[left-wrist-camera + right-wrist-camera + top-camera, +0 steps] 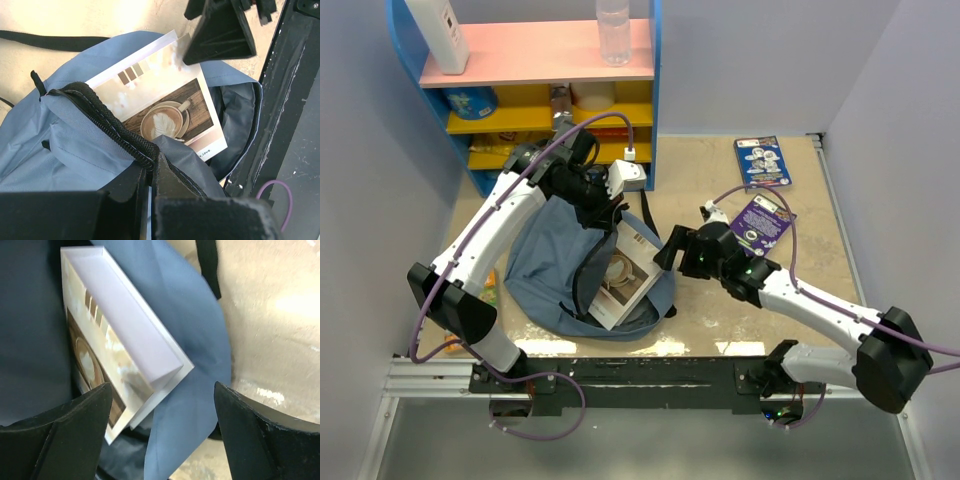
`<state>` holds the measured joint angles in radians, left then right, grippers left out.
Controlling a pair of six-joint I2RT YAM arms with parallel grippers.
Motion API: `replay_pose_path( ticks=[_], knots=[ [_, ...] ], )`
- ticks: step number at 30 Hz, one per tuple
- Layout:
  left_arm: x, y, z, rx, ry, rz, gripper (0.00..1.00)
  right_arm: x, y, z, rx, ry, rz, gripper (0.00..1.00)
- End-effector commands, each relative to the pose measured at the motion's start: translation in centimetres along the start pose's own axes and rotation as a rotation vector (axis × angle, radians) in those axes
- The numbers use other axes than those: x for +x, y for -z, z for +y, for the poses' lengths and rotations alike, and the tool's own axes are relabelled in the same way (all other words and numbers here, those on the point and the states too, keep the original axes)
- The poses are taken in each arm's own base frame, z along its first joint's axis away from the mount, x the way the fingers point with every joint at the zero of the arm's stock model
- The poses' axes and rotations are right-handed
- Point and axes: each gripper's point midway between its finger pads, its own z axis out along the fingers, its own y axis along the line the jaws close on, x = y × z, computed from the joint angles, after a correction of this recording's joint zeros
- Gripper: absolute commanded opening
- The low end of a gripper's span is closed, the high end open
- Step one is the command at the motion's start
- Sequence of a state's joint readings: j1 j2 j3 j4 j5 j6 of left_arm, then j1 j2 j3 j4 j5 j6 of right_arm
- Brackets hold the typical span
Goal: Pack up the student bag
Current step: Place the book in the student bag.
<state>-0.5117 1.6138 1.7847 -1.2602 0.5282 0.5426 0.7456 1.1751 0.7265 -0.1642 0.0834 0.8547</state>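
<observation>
One blue shelf (535,55) stands upper left — left gripper (150,172) pinches the zipper rim of the student bag (545,270), right gripper (162,390) spread at the coffee-cover book (625,272) corner.

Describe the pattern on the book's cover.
The book shows a latte cup on dark wood below brown swatches; clearest in the left wrist view.

My gripper (150,175) was clamped on zipper edge (105,125) of student bag (60,150), lifting flap. Book (165,105) with latte-cup cover lay slanted in opening, one corner under blue flap. Right gripper's finger (220,35) hung over book's far corner. Black strap (50,40) lay on table beyond.
</observation>
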Motion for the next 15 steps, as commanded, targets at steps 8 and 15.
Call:
replay_pose_path(
  ticks=[8,15],
  knots=[
    [-1.1,1.1,-1.1,0.017,-0.043,-0.058,0.0,-2.2,-2.1,3.3,-0.249,-0.048,-0.139,0.83],
    [-1.1,0.9,-1.1,0.026,-0.039,-0.055,0.0,-1.6,-2.8,4.7,-0.341,-0.061,-0.124,0.72]
  ],
)
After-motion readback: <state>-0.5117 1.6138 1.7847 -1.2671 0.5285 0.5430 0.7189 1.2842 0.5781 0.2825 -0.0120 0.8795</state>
